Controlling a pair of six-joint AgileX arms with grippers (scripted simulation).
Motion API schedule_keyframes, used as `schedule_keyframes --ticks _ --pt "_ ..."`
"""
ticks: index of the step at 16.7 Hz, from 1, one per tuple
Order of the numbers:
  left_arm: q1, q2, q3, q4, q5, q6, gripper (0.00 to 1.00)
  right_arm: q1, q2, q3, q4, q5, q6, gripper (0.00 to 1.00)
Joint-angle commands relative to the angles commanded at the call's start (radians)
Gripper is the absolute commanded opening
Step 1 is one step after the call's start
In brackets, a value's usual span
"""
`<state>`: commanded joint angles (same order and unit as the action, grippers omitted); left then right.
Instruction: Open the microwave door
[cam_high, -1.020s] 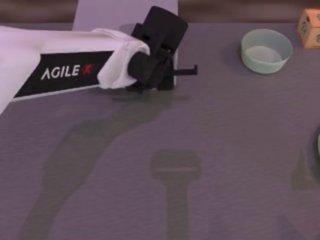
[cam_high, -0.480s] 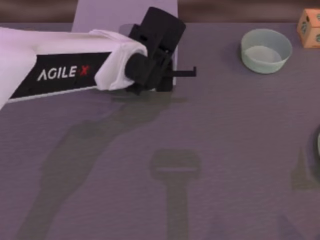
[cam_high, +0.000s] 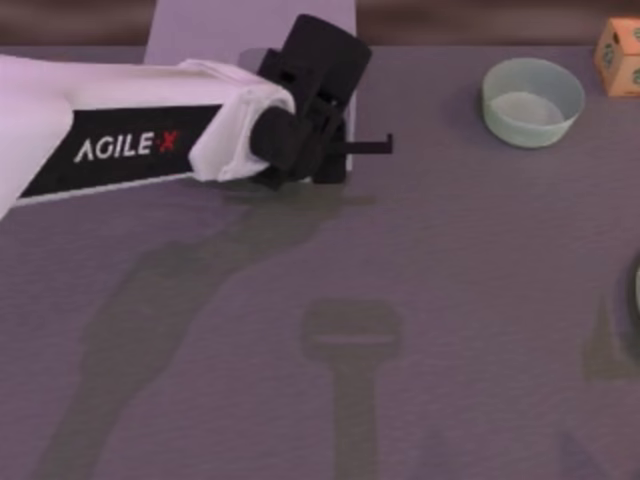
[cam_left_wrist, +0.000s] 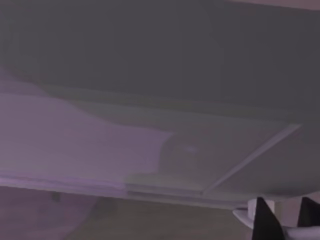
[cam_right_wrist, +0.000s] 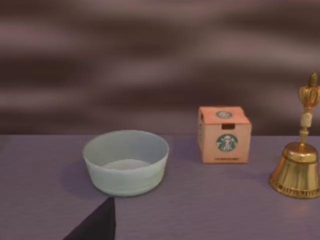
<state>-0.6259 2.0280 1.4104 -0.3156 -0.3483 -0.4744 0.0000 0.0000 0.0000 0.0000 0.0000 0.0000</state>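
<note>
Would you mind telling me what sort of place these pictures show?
Probably a simulated kitchen-style tabletop: a boxy pale silver-lavender microwave at the far edge, a pale green plastic bowl, an orange coffee-brand carton and a gold bell.

We see a purple-grey textured table (cam_high: 480, 300) crossed by long soft shadows. Beyond its far edge we see a blurred dark brown wall (cam_right_wrist: 150, 60), faintly banded lighter.

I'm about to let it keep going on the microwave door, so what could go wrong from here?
1. The left gripper works at the front of the microwave, and the arm hides the contact from above, so a slip could go unnoticed.
2. The left wrist view shows mostly the microwave door close up, with the gripper's fingers just at the lower right, so the grip is hard to confirm.
</note>
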Motion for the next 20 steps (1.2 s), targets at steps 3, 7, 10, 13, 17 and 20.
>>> schedule_keyframes --ticks 3,7,10,13,17,20 --pt "0.0 0.0 0.0 0.0 0.0 0.0 0.0 0.0 0.0 0.0 0.0 0.0 0.0 1.0" --pt "0.0 0.0 0.0 0.0 0.0 0.0 0.0 0.0 0.0 0.0 0.0 0.0 0.0 1.0" --pt "0.0 0.0 0.0 0.0 0.0 0.0 0.0 0.0 0.0 0.0 0.0 0.0 0.0 1.0" --pt "-0.005 -0.002 -0.007 0.005 0.01 0.005 0.0 0.0 0.0 0.0 0.0 0.0 0.0 1.0" --pt "0.005 -0.039 -0.05 0.039 0.033 0.045 0.0 0.0 0.0 0.0 0.0 0.0 0.0 1.0" --pt "0.008 -0.042 -0.066 0.041 0.039 0.055 0.0 0.0 0.0 0.0 0.0 0.0 0.0 1.0"
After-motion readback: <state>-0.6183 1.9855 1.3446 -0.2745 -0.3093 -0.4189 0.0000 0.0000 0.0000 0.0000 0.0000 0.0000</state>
